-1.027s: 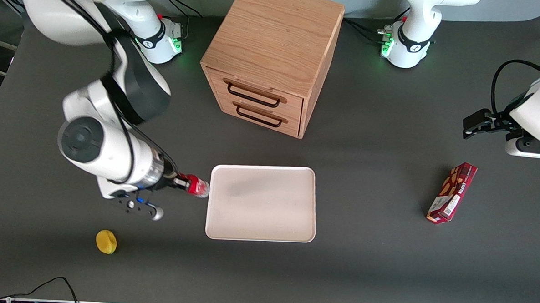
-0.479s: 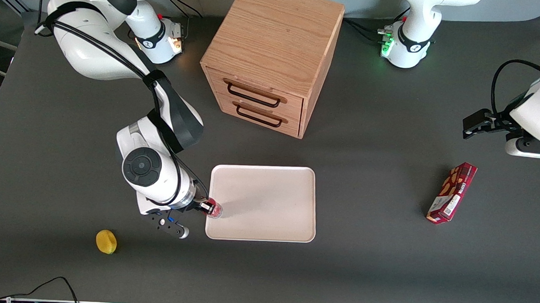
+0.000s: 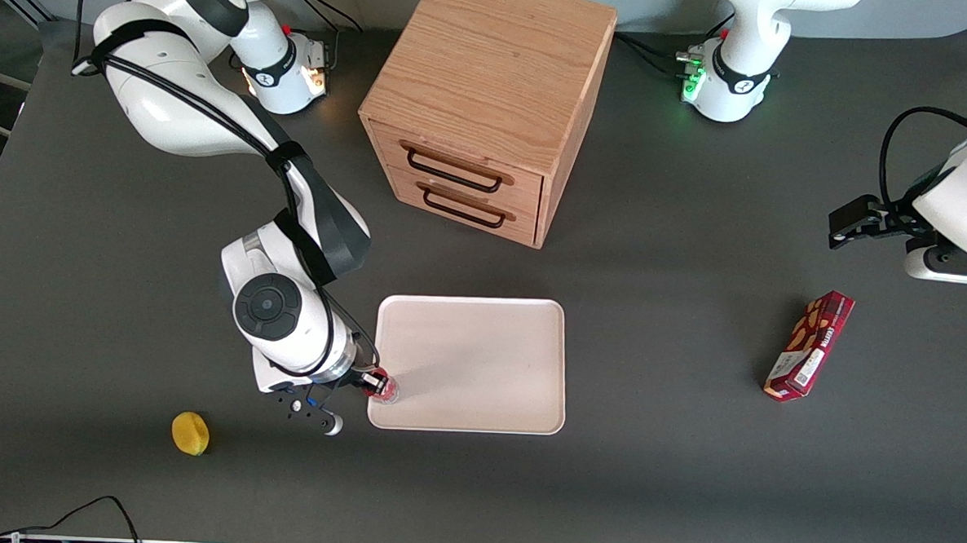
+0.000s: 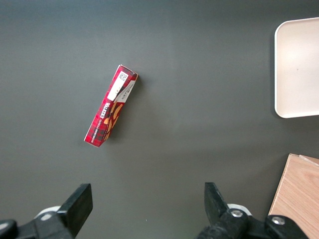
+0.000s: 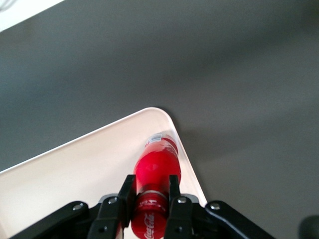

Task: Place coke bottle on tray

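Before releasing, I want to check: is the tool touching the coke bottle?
Touching. The right wrist view shows the tool closed on the coke bottle, both fingers pressed against it, over the tray.

The only lettering I can read is the white "Coca-Cola" script on the coke bottle [image 5: 155, 184], low on its red body right between my fingers [image 5: 125, 196], which are clamped on it. The print on the red snack box [image 4: 110, 110] is unreadable.

Gripper [image 3: 374, 383] clamped on coke bottle [image 5: 157, 174] over tray [image 3: 478, 385] corner nearest the working arm. Bare tray surface alongside. Wooden drawer cabinet [image 3: 491, 100] farther from camera; snack box [image 3: 809, 344] well apart.
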Available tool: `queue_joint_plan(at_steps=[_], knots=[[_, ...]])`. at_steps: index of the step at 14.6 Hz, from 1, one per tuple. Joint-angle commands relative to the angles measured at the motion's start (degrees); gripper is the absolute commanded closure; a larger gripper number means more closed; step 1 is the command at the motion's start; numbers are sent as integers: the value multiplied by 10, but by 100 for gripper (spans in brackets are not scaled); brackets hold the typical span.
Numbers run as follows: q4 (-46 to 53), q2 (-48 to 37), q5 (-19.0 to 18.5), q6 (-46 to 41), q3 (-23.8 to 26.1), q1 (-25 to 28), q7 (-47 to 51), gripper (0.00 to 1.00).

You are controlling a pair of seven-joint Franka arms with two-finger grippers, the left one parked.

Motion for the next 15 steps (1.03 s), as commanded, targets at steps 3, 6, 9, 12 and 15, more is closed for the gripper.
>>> queue_joint_plan(at_steps=[3,6,9,12,15], knots=[[28,-10,-20,-28,33,-2,12,0],[24,-84,-16,-104,62,-17,-10,0],[-25,-212,12,-234,101,-64,-105,0],[-75,-362,140,-335,27,-95,-236,0],[-224,-529,253,-343,-136,-89,-392,0]])
